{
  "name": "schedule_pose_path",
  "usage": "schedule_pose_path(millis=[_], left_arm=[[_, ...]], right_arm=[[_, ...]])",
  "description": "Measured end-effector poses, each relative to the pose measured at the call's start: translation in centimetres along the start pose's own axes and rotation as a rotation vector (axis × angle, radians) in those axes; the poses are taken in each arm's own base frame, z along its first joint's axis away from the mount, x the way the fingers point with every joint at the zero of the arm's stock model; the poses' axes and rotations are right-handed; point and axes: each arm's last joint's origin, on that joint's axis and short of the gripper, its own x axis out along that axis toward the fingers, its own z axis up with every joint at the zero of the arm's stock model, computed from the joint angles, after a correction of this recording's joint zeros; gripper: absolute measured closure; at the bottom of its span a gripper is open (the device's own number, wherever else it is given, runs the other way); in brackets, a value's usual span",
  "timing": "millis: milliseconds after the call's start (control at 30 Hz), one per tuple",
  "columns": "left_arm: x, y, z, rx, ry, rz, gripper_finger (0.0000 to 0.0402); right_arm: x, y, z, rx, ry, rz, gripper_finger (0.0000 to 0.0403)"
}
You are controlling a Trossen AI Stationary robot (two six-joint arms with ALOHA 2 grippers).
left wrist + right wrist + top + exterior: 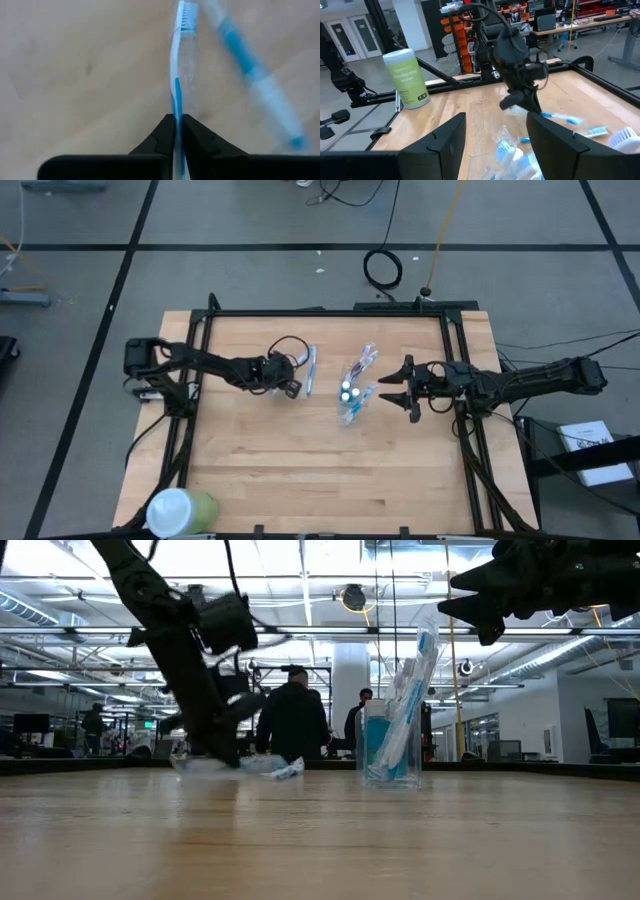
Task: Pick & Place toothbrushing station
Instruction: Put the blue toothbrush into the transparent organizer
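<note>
Blue-and-white toothbrush (176,75) in lowered left gripper (178,131), on table (300,470).

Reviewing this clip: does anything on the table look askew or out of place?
Nothing damaged or spilled. Two toothbrushes lie flat on the wood instead of in the clear cup; the left hand is shut on one. The right hand hangs open beside the cup.

Matt wooden table (300,460), clear plastic cup (389,745)
</note>
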Motion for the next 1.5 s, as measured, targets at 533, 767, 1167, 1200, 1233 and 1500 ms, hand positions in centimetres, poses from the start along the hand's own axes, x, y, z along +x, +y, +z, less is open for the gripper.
schedule_pose_path(millis=[533, 767, 1167, 1200, 1233, 1500], left_arm=[[-10.1, -6.5, 1.7, 0.314, -0.616, -0.398, 0.0389], [-11.2, -9.2, 0.9, 0.469, -0.768, -0.638, 0.0389], [-8.5, -11.4, 0.1, 0.487, -0.741, -0.724, 0.0387], [-8.3, -11.6, 0.2, 0.489, -0.739, -0.73, 0.0389], [-8.1, -11.9, 0.2, 0.49, -0.736, -0.733, 0.0389], [-7.5, -12.5, 0.2, 0.497, -0.725, -0.729, 0.0388]], right_arm=[[0.6, 0.3, 0.6, -0.001, -0.095, -0.009, 0.0202], [2.0, 2.1, 0.3, -0.068, -0.181, 0.097, 0.0202], [5.9, 3.0, -0.1, -0.071, -0.223, 0.126, 0.0202], [6.3, 3.1, 0.1, -0.072, -0.217, 0.127, 0.0202], [6.6, 3.2, 0.2, -0.073, -0.213, 0.127, 0.0202], [7.1, 3.2, 0.3, -0.089, -0.191, 0.117, 0.0202]])
